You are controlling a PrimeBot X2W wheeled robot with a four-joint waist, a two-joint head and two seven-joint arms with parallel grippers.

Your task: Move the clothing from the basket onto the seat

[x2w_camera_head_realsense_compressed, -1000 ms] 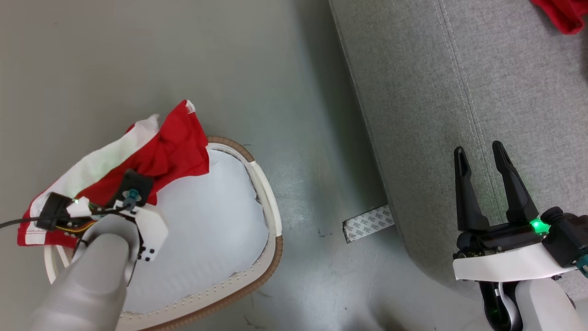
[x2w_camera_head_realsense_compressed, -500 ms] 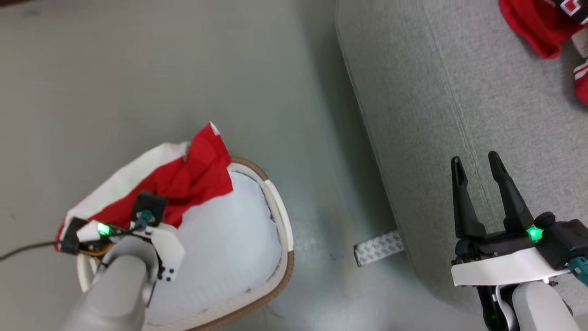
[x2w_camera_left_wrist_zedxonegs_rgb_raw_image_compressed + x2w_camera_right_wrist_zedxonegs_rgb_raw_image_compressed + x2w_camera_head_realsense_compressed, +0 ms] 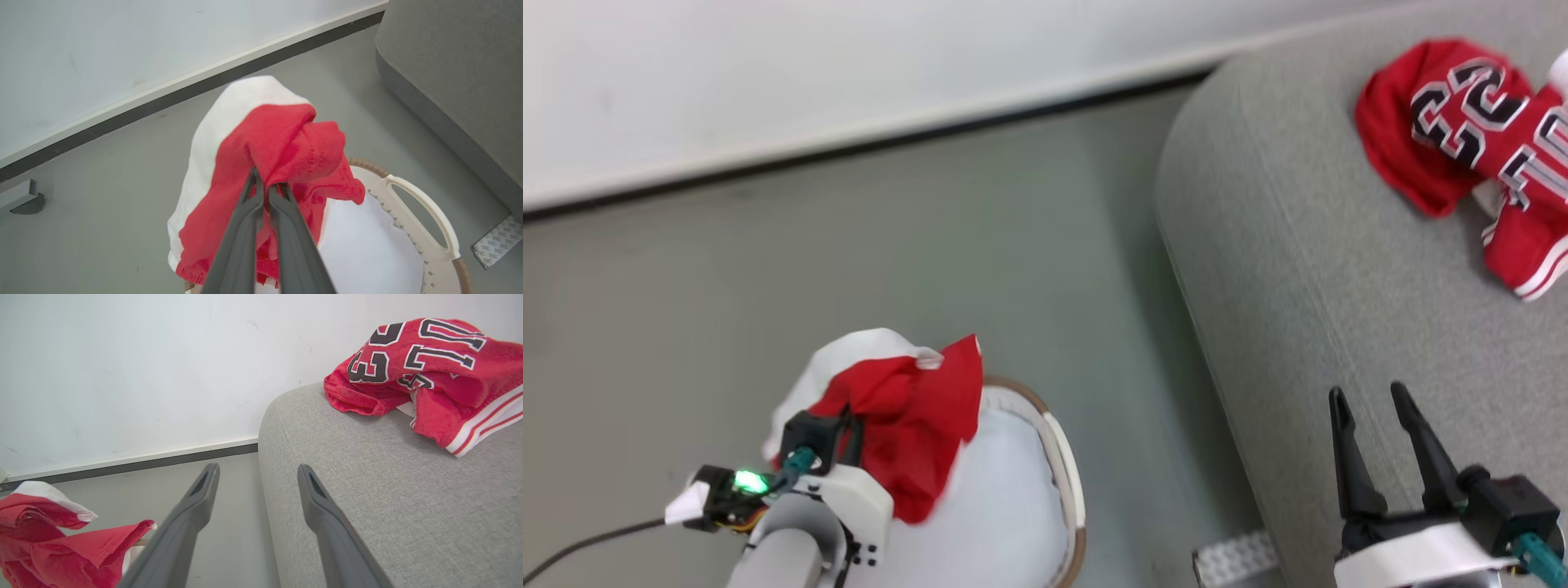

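The left hand is clamped on a red garment, the basket below it; the right hand stands apart.

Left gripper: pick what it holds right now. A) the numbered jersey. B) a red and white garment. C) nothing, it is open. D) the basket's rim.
B: in the left wrist view the left gripper is shut on the red and white garment, which hangs over the basket.

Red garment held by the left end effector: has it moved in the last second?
Yes. Against the basket, the red garment has bunched up and risen, gripped by the left end effector.
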